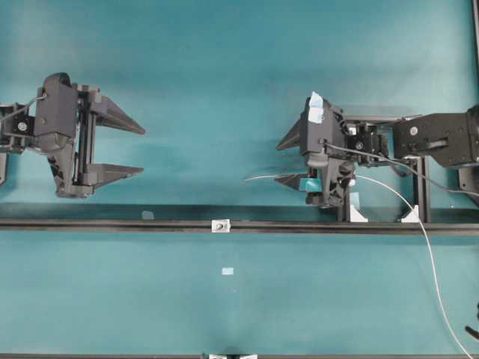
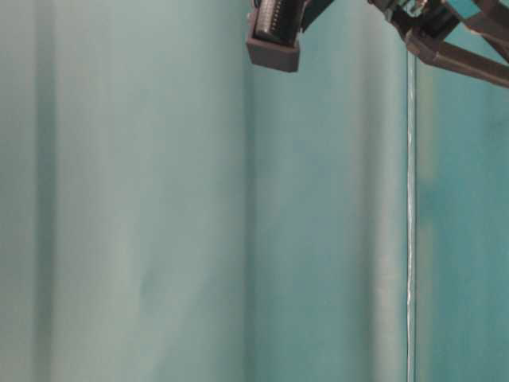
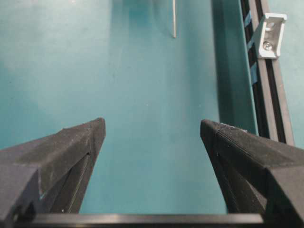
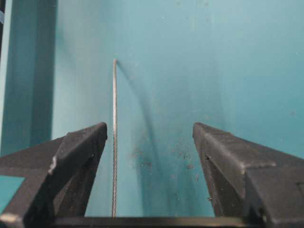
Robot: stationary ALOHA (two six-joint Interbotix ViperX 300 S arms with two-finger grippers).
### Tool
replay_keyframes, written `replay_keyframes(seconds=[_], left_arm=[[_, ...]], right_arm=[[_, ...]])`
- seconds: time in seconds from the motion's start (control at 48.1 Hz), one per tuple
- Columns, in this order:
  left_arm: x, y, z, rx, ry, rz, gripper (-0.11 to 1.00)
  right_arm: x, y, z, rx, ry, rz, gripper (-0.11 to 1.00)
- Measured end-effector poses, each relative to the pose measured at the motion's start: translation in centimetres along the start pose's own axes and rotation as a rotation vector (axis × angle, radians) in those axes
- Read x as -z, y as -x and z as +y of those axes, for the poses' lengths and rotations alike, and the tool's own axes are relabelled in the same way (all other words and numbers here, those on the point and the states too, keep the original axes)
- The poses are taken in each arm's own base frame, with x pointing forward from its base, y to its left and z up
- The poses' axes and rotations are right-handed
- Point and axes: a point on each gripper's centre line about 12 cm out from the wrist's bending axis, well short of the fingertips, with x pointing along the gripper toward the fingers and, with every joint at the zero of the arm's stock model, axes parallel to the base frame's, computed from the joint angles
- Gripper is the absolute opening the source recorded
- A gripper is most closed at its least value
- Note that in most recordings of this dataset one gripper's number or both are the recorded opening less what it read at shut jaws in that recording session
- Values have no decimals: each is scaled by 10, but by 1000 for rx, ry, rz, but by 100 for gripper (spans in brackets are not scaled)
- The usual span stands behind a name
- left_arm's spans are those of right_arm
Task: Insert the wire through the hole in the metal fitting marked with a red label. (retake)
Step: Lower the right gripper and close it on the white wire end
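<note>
The wire (image 1: pixel 419 217) is thin and pale. It runs from the lower right up under my right gripper (image 1: pixel 278 163), and its free tip (image 1: pixel 247 179) points left on the teal table. In the right wrist view the wire (image 4: pixel 114 142) lies between the open jaws, close to the left finger (image 4: pixel 76 156), and nothing pinches it. The metal fitting (image 1: pixel 220 225) is a tiny silvery tab on the black rail (image 1: pixel 112 224), with the hole (image 1: pixel 220 224) dark at its centre. My left gripper (image 1: pixel 142 151) stands open and empty at the far left. Its view shows the fitting (image 3: pixel 270 33) and the wire tip (image 3: pixel 174 21) ahead.
The black rail crosses the table from left to right in front of both grippers. Two white clip blocks (image 1: pixel 358 213) (image 1: pixel 410 215) stand at the rail below the right arm. A pale sticker scrap (image 1: pixel 227 271) lies on the cloth in front of the fitting.
</note>
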Motion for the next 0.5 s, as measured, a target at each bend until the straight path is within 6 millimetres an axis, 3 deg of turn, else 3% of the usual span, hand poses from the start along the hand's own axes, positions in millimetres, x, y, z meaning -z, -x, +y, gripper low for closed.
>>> replay_keyframes(seconds=[0.499], left_arm=[[0,0,0,0,0,-2,59]], right_arm=[[-3,-8,-4,7,-21,-19,82]])
